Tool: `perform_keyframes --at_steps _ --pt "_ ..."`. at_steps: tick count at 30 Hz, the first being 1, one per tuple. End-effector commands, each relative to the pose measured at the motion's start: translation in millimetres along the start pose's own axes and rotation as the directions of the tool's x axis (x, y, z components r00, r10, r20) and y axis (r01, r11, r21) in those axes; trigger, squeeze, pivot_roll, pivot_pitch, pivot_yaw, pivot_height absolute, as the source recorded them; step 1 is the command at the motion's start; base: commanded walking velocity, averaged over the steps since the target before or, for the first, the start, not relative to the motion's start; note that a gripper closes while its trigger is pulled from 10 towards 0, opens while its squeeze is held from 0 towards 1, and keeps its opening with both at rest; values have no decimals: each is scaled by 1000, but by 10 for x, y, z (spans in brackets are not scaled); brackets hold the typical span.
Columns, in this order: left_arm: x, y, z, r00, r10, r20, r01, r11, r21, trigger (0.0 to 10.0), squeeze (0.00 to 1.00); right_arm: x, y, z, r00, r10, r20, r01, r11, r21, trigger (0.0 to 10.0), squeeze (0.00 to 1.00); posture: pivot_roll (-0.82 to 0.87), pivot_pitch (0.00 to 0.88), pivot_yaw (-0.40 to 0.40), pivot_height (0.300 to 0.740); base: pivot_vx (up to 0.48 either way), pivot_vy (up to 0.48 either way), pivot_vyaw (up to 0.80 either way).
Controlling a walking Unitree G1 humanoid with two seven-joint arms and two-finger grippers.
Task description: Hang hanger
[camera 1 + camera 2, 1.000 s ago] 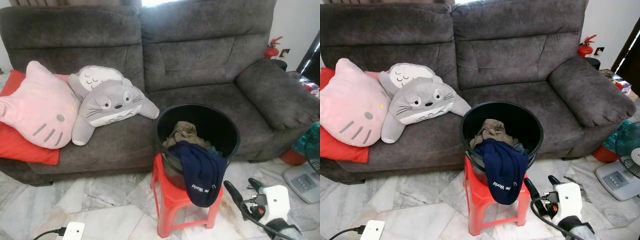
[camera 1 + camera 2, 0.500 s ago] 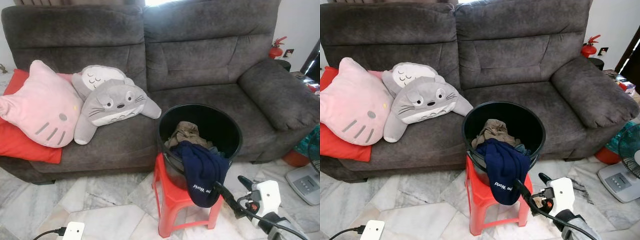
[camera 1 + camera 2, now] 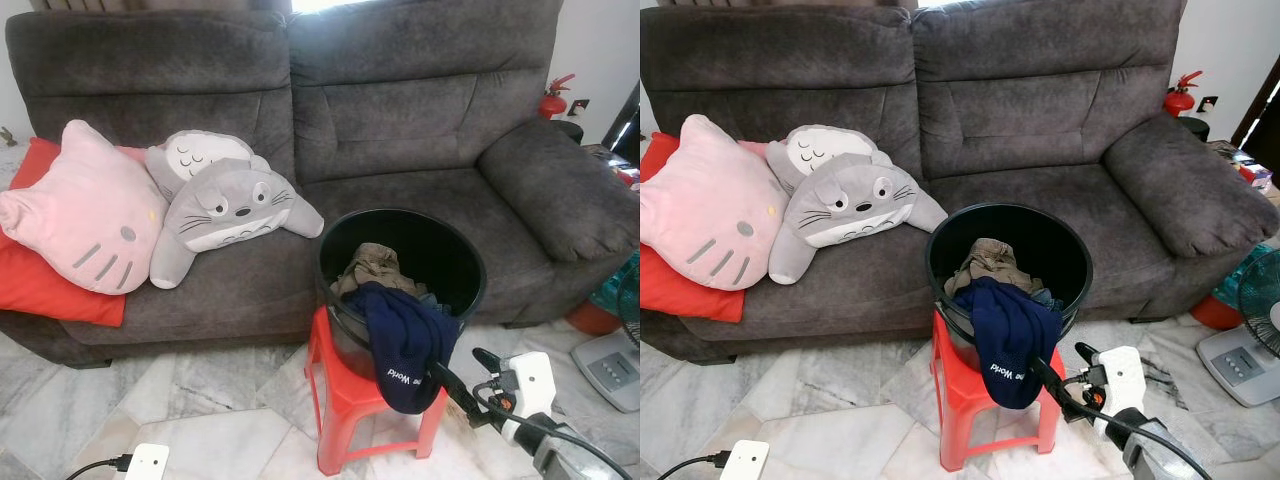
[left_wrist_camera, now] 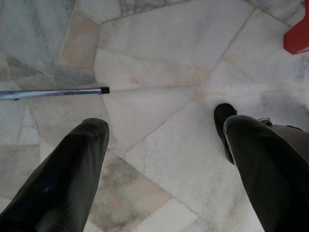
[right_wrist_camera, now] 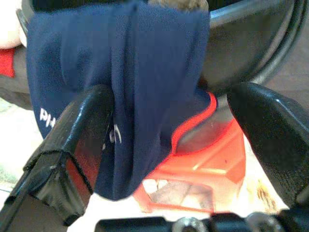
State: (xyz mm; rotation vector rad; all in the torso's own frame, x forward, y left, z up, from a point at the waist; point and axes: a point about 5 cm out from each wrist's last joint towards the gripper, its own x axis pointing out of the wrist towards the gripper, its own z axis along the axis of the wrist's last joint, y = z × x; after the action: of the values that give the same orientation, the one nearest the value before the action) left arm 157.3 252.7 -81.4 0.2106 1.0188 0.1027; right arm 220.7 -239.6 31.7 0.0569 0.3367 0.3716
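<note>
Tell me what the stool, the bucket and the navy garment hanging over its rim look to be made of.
Stool: moulded plastic by the look, glossy red, one-piece legs. Bucket: probably hard plastic, smooth black, with a sheen along the rim in the right wrist view. Navy garment: soft knit fabric, matte, draping in folds, with white printed lettering. The right gripper is open around it.

A dark blue garment (image 3: 405,345) with white letters hangs over the front rim of the black bucket (image 3: 440,255) on a red stool (image 3: 345,395). It is directly before the right pincer (image 3: 458,363), between its spread fingers.
</note>
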Motion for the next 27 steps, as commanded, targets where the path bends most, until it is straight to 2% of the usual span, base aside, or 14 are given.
perform_keyframes --at_steps 1,9,10,11,12,13,27 --pt "-7 29 -38 1000 12 -16 -12 1000 8 10000 0 1 -23 -6 1000 2 -3 -2 1000 7 10000 0 -220 5 29 740 0 0 0" --pt "-7 35 -32 1000 14 -15 -14 1000 15 10000 0 101 -31 -30 999 33 -6 -33 999 37 10000 0 -215 12 35 740 0 0 0" --pt "-7 36 -32 1000 15 -15 -14 1000 15 10000 0 103 -33 -33 999 34 -6 -34 999 38 8431 0 -215 12 35 740 0 0 0" --pt "-7 37 -32 1000 15 -15 -15 1000 15 10000 0 102 -36 -37 999 35 -7 -35 999 38 4980 0 -215 12 35 740 0 0 0" --pt "-7 37 -32 1000 15 -15 -15 1000 16 10000 0 102 -38 -40 999 36 -8 -36 999 38 4980 0 -215 12 35 740 0 0 0" --pt "-7 39 -32 1000 15 -15 -15 1000 17 10000 0 98 -44 -47 999 35 -9 -35 999 40 0 0 -216 15 38 740 0 0 0" --pt "-6 51 -23 1000 16 -15 -15 999 30 10000 0 115 -49 -44 999 46 2 -46 998 39 0 0 -214 22 45 740 0 0 0"
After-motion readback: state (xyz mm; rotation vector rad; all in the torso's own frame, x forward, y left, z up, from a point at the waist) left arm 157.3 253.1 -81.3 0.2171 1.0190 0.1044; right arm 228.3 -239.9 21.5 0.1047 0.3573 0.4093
